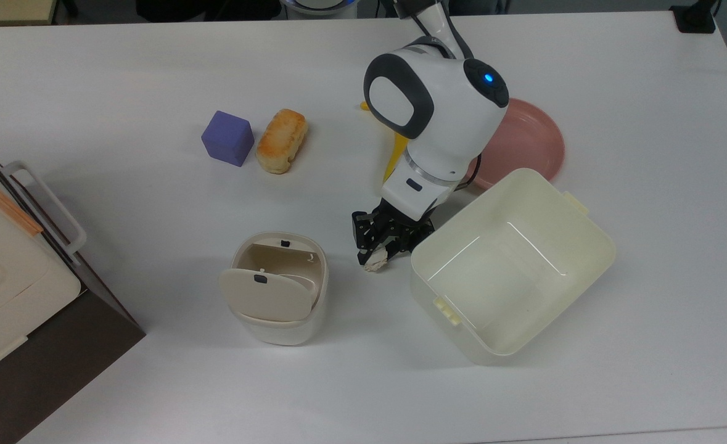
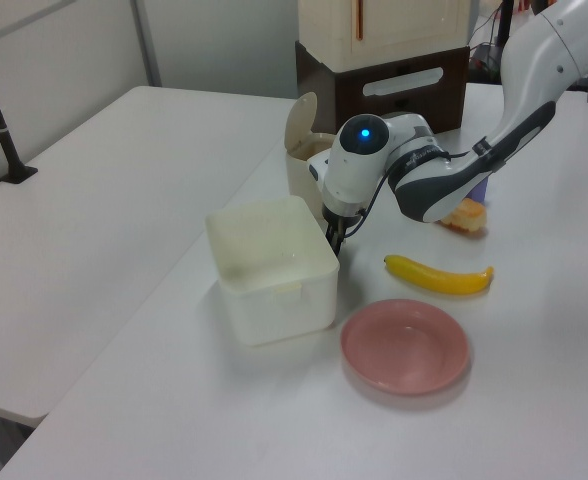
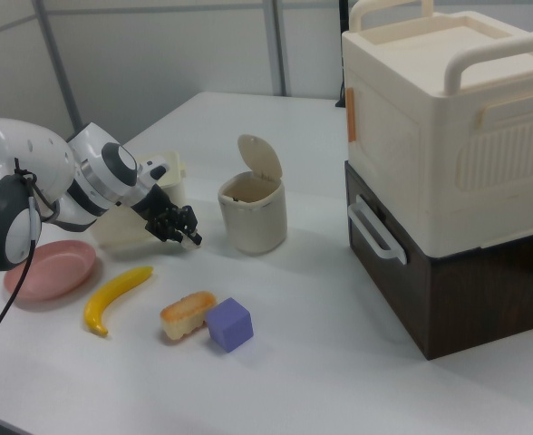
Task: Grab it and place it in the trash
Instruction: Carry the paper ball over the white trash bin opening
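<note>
**Three fixed cameras around one table**

The top view looks straight down on the table (image 1: 123, 382). The left view and the right view look obliquely from opposite sides, set back. All share the bin (image 1: 275, 285) (image 2: 304, 165) (image 3: 253, 210) and banana (image 1: 396, 157) (image 2: 439, 277) (image 3: 114, 297).

A lab or office: plain white worktables (image 1: 123, 382) pushed together, grey partition walls (image 3: 158, 54), a white robot arm (image 1: 437, 117) mounted at one.
</note>
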